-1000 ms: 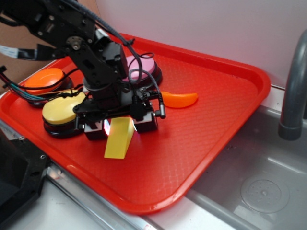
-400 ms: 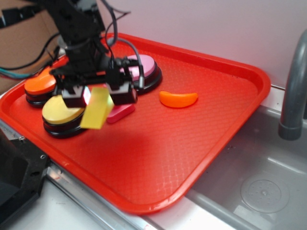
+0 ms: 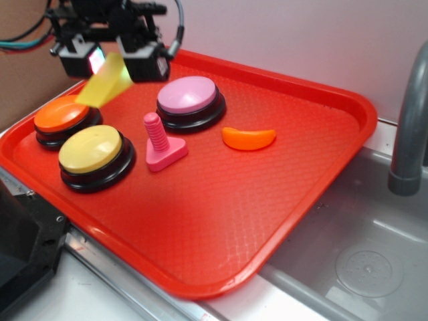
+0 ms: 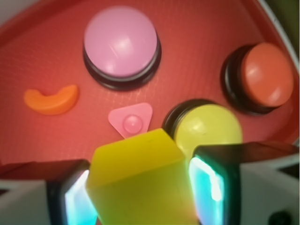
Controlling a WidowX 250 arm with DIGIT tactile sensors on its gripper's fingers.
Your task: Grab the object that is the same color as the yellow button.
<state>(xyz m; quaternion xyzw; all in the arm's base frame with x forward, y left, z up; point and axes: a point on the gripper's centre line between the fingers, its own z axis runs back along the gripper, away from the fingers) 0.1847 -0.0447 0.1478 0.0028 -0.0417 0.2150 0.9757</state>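
Presently the gripper point(image 3: 110, 59) is clamped on the yellow wedge block point(image 3: 104, 83), one finger pad point(image 4: 75, 199) pressed against each side face, and holds it raised clear of the red tray point(image 3: 314, 144). The block hangs tilted below the fingers, its narrow end lowest. Directly beneath the tool sit the orange-topped button point(image 3: 63, 114) and, slightly nearer the tray's front edge, the yellow button point(image 3: 91, 148). In the wrist view the pink screw-shaped peg point(image 4: 131, 120) stands upright just ahead of the block, the pink-topped button point(image 4: 121, 42) lies further ahead, and the orange crescent piece point(image 4: 51, 100) lies off to one side, apart from the rest.
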